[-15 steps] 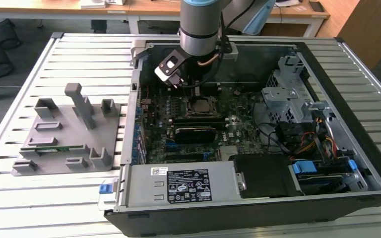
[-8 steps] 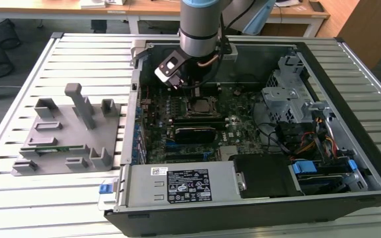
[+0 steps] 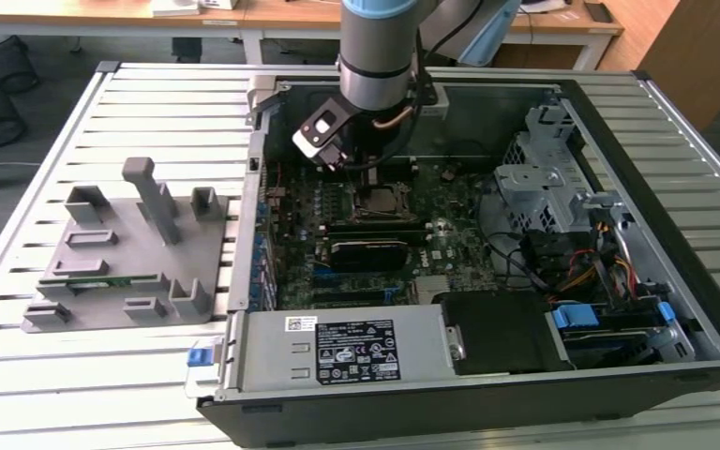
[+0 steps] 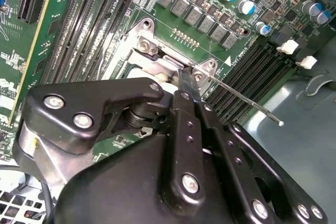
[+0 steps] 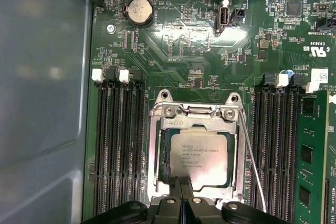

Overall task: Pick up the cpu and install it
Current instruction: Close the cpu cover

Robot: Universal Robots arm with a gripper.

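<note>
The cpu [image 5: 199, 156], a small square chip with a shiny silver-grey top, lies flat inside the socket's metal frame [image 5: 155, 156] on the green motherboard. My gripper [image 5: 182, 182] hangs just over the chip's near edge, its two black fingers pressed together with nothing seen between them. In the second wrist view the gripper [image 4: 185, 74] points its tip at the frame's hinge end [image 4: 157, 61]. The thin wire lever [image 5: 252, 156] stands slanted beside the socket. In the exterior view my arm [image 3: 379, 56] reaches down into the open computer case above the socket [image 3: 379, 202].
Black memory slots [image 5: 118, 150] flank the socket on both sides, and a green memory stick [image 5: 310, 156] sits in a slot beyond the lever. A grey fixture [image 3: 123, 253] rests on the slatted table at the exterior view's left. Drive cage and cables [image 3: 561, 206] crowd the case's other side.
</note>
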